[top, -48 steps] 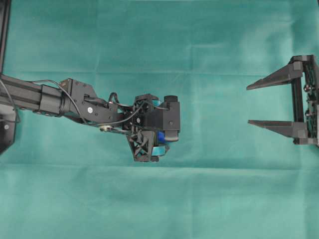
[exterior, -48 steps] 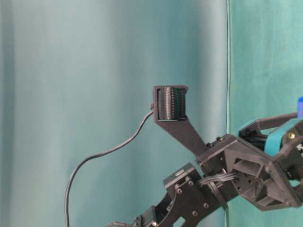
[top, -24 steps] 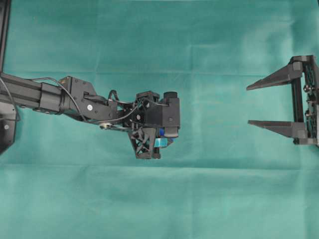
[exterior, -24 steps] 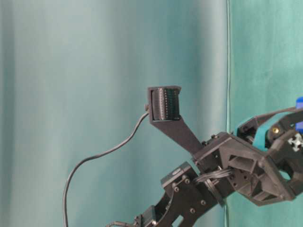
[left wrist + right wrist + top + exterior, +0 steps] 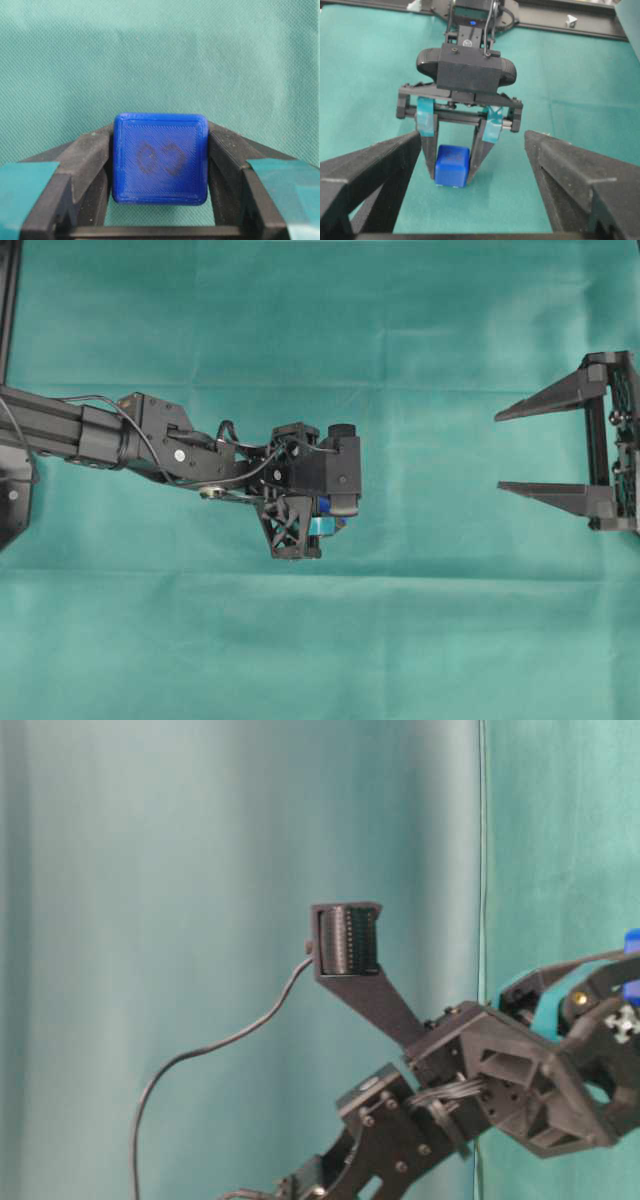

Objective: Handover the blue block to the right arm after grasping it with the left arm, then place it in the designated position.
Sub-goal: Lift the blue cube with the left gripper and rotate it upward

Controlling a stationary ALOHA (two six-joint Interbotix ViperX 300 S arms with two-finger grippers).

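The blue block (image 5: 160, 159) sits squeezed between the black fingers of my left gripper (image 5: 160, 165), which is shut on its two sides. From the right wrist view the block (image 5: 452, 165) is down at the green cloth, with the left gripper (image 5: 451, 176) slanting down over it. Tiny white marks of the designated position (image 5: 438, 185) peek out at the block's near bottom edge. From overhead the left gripper (image 5: 322, 512) hides most of the block (image 5: 323, 504). My right gripper (image 5: 498, 452) stands open at the far right, empty, its fingers pointing at the left gripper.
Green cloth (image 5: 420, 640) covers the whole table. A black frame rail (image 5: 570, 27) runs along the far edge behind the left arm. A cable (image 5: 200, 1055) loops from the left arm in the table-level view.
The left gripper's jaws have come together on the blue block from standing wide open a second ago. The right arm has not moved.
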